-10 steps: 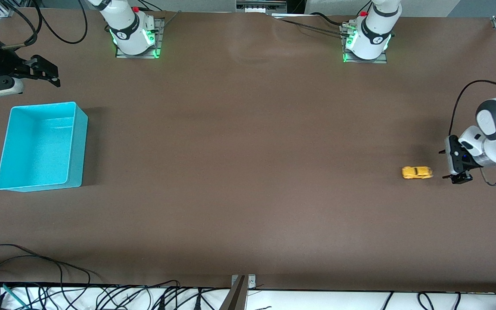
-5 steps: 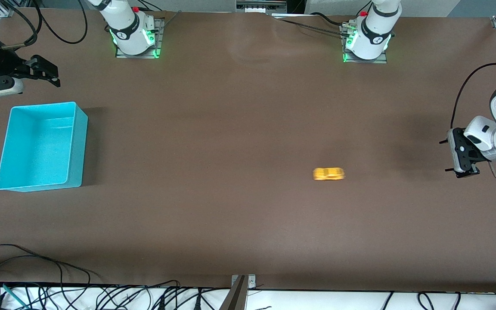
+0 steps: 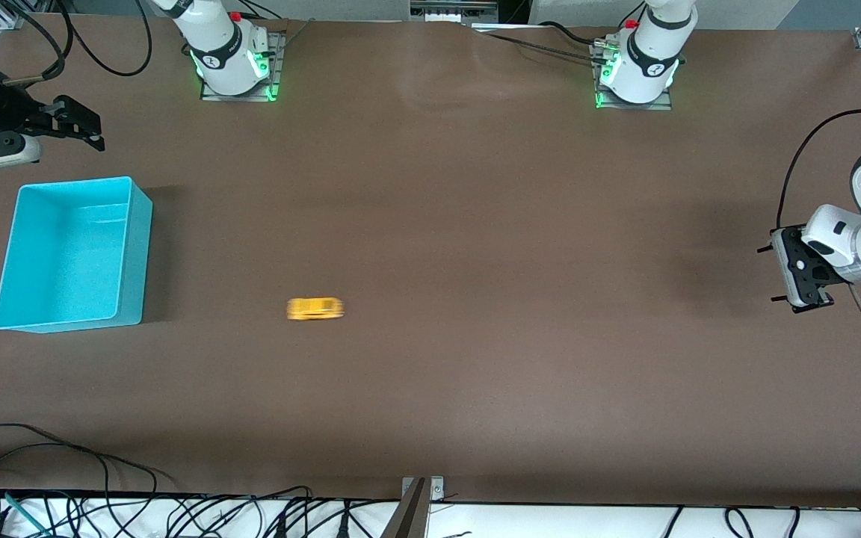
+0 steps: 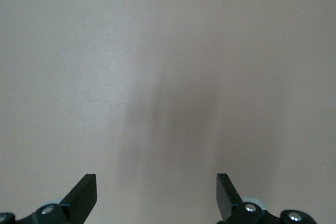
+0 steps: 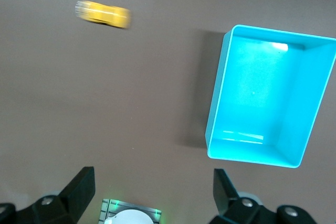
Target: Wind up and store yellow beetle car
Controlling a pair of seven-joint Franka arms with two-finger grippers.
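the car (image 3: 315, 308) lies blurred on the tabletop (image 3: 430, 224), lower centre-left of the front view, near the bin (image 3: 131, 254). right end effector (image 3: 75, 127), fingers apart, waits at upper left; left end effector (image 3: 778, 276), fingers apart, at the frame's right edge. best to grasp the car across its sides once it sits sharp.

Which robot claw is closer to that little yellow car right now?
The right gripper, up past the turquoise bin, is closer to the yellow beetle car. The left gripper hangs at the table's other end.
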